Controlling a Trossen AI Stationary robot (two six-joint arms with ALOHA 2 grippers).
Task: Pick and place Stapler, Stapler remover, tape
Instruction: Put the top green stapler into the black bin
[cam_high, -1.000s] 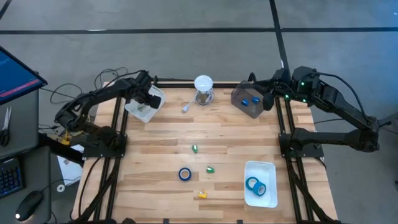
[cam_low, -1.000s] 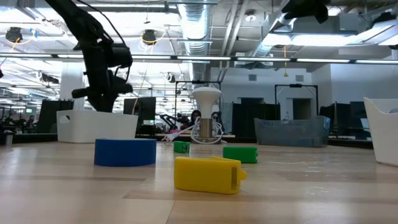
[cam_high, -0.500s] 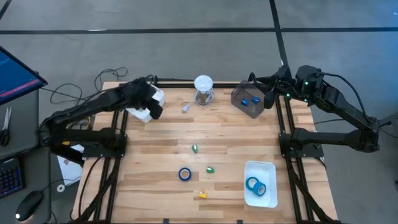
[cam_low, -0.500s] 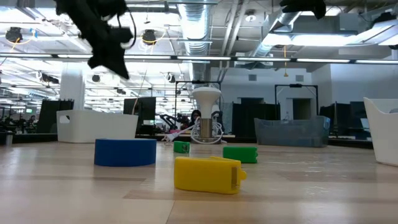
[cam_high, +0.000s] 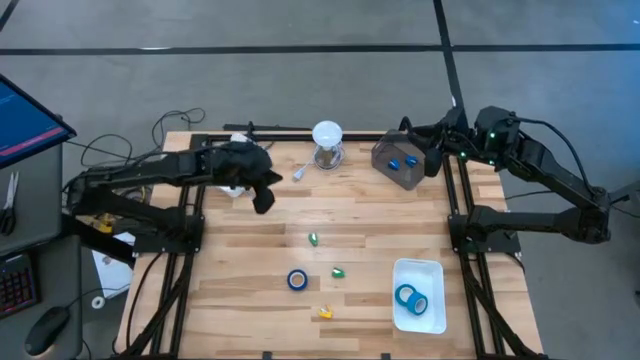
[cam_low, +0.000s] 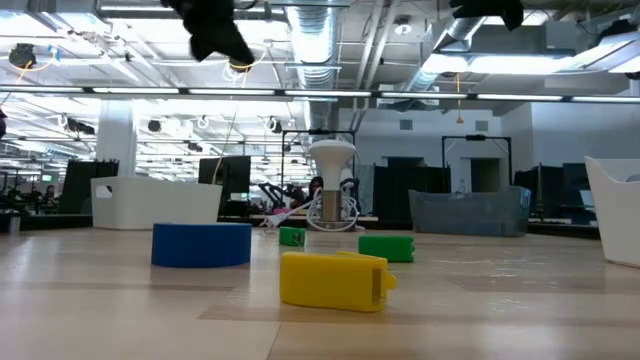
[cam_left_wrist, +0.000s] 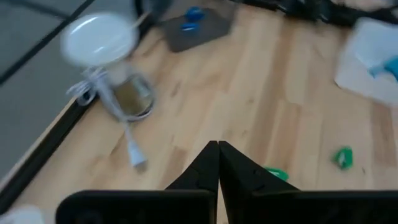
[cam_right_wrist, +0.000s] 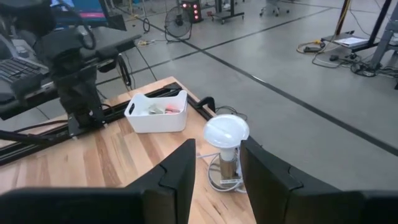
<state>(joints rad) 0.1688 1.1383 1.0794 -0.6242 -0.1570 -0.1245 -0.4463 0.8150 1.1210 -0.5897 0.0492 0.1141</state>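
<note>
High view: our left gripper (cam_high: 263, 203) pressed together at 9 o'clock; right gripper (cam_high: 432, 160) apart, 1 o'clock; tape (cam_high: 297, 280) at 6.

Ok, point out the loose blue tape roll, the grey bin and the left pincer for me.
loose blue tape roll (cam_high: 297, 280), high view, on its blue ring.
grey bin (cam_high: 398, 163), high view, on its inside floor.
left pincer (cam_high: 263, 202), high view, between its fingertips.

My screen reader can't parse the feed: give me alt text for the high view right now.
The left gripper, fingers shut and empty, hangs over the wooden table beyond a loose blue tape roll. A second roll lies in the white tray; the right gripper waits beside the grey bin.
</note>
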